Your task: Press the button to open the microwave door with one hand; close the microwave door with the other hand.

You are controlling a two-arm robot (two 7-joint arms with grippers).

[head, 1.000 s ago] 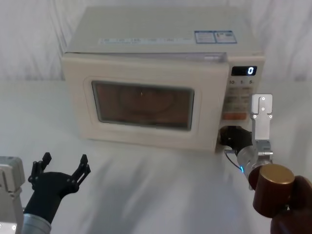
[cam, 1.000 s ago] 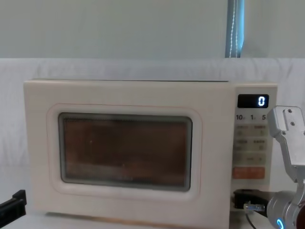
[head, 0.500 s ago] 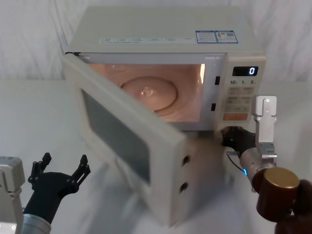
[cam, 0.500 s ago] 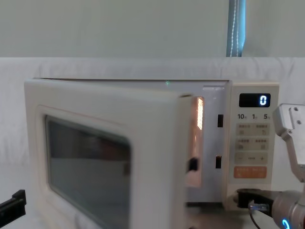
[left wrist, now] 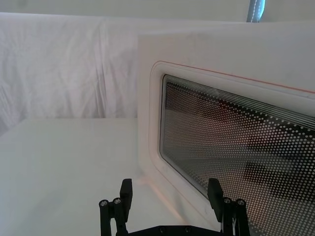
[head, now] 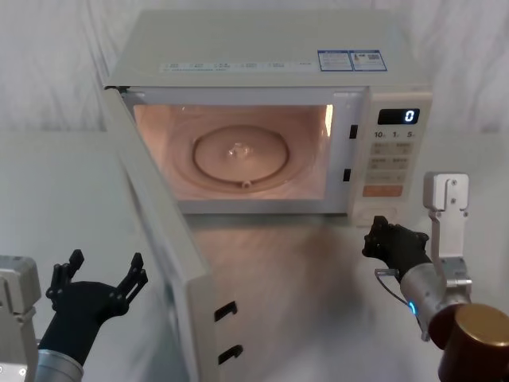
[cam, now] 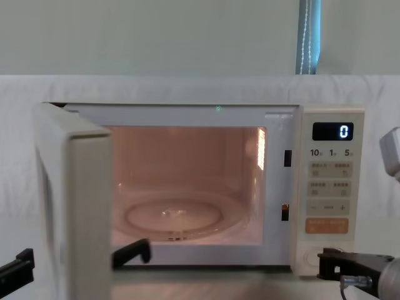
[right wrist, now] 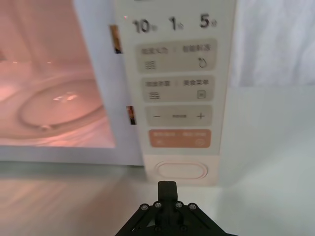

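The microwave door (head: pixel 176 274) stands wide open, swung out to the left, and the lit cavity with its glass turntable (head: pixel 238 155) shows. The door's dotted window (left wrist: pixel 236 147) faces my left gripper (left wrist: pixel 171 192), which is open and close in front of the door's outer side. In the head view this left gripper (head: pixel 99 274) sits low at the left, beside the door. The cream oval button (right wrist: pixel 181 170) is at the bottom of the control strip (head: pixel 392 159). My right gripper (right wrist: pixel 167 186) is shut, a short way in front of the button and apart from it, as the head view also shows (head: pixel 380 239).
The microwave (cam: pixel 200 115) sits on a white cloth-covered table (head: pixel 318 302), with white cloth behind it too. The display (cam: pixel 342 132) reads 0. An orange key (right wrist: pixel 179 138) lies just above the button. Open table lies in front of the cavity, between the door and my right arm.
The door, shut a second ago, has swung from half open to fully open toward the left. My right gripper has drawn back from the button. The left gripper has stayed put.
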